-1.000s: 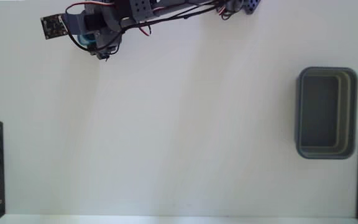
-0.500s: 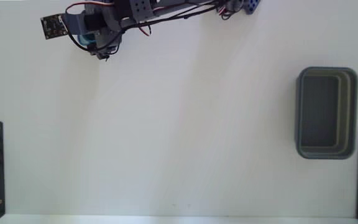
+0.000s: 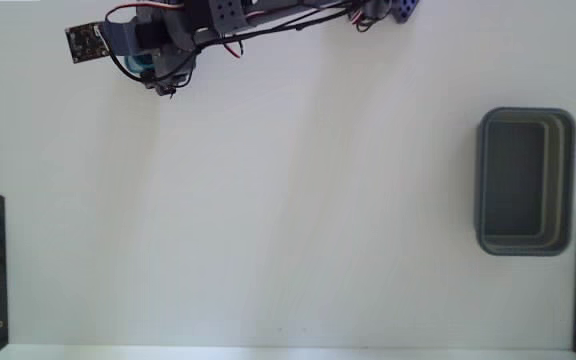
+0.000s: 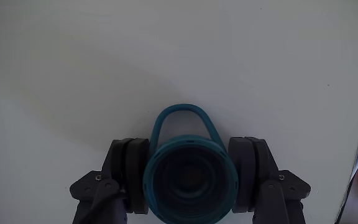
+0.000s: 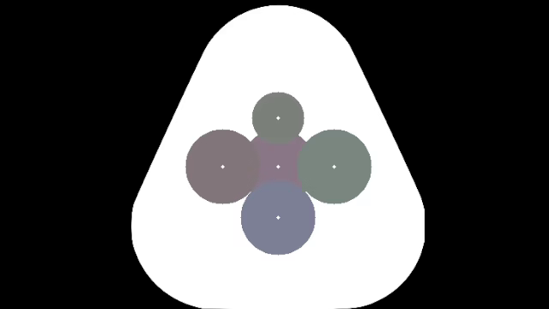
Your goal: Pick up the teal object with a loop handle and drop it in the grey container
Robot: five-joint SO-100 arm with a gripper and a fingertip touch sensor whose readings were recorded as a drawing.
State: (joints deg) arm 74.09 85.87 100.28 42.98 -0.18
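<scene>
Pincer clamped on both sides of the teal cup, loop handle pointing away. Grey bin sits far right on the white surface in the fixed view.

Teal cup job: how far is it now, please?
Done: the gripper is shut on the teal cup, one pad on each side, its loop handle pointing away from the gripper. In hand: whether the cup is off the table cannot be told. Left: crossing to the grey container, at the fixed view's right, and dropping it in.
</scene>
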